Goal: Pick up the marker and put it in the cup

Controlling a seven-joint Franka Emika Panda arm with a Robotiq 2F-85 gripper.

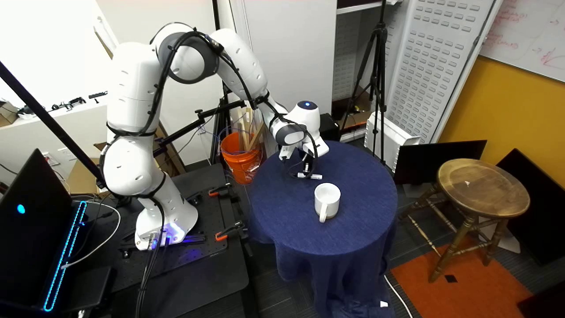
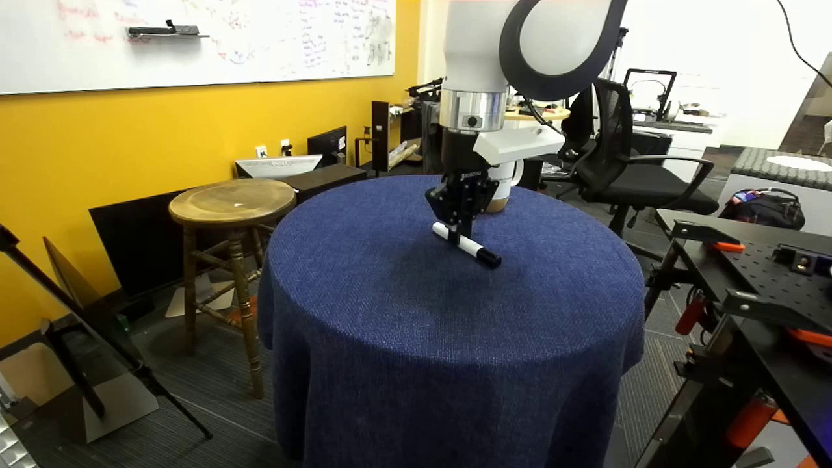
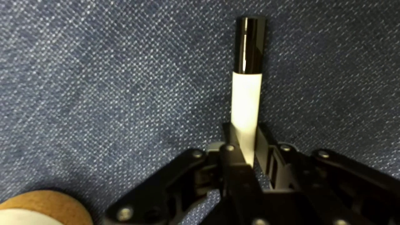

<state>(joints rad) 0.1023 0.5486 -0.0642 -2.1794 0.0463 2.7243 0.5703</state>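
Observation:
The marker (image 3: 246, 97) is a white stick with a black cap. It lies level, at or just above the blue-draped table (image 2: 448, 325); I cannot tell if it touches the cloth. It also shows in both exterior views (image 1: 316, 176) (image 2: 470, 246). My gripper (image 3: 244, 132) points down with its fingers closed against both sides of the marker's white body; its far end is hidden by the fingers. The white cup (image 1: 334, 204) stands upright on the table, with a handle and a cork base. The cup is partly behind the gripper in an exterior view (image 2: 502, 190) and cut off at the wrist view's lower left (image 3: 51, 203).
An orange bucket (image 1: 242, 161) with wooden sticks stands on the floor by the table. A wooden stool (image 1: 483, 187) and a black tripod (image 1: 377, 84) stand near the table. The black workbench (image 1: 190, 274) carries the arm base and clamps.

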